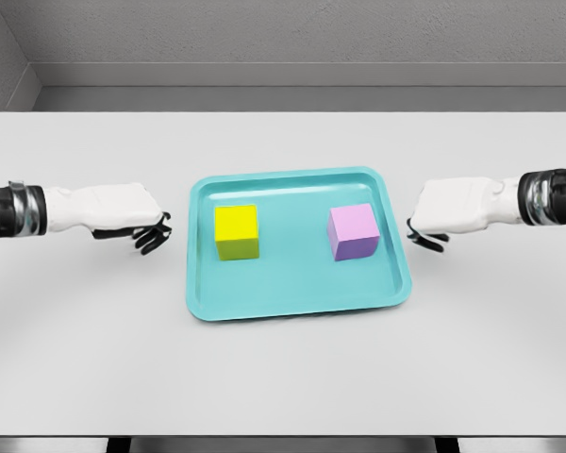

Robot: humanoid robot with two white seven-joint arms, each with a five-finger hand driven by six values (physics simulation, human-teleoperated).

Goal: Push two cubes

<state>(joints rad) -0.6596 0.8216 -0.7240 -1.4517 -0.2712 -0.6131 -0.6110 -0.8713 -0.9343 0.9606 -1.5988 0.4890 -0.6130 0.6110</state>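
Note:
A yellow cube [237,231] sits on the left half of a teal tray [292,293], and a pink cube [353,231] sits on the right half. The two cubes stand apart, with bare tray between them. My left hand [149,230] hovers over the table just left of the tray's left rim, fingers loosely curled and holding nothing. My right hand [426,233] is just right of the tray's right rim, its fingers also relaxed and empty. Neither hand touches a cube or the tray.
The tray lies at the middle of a white table [283,377]. A grey wall runs behind the table's far edge. The table's front edge is near the bottom of the view.

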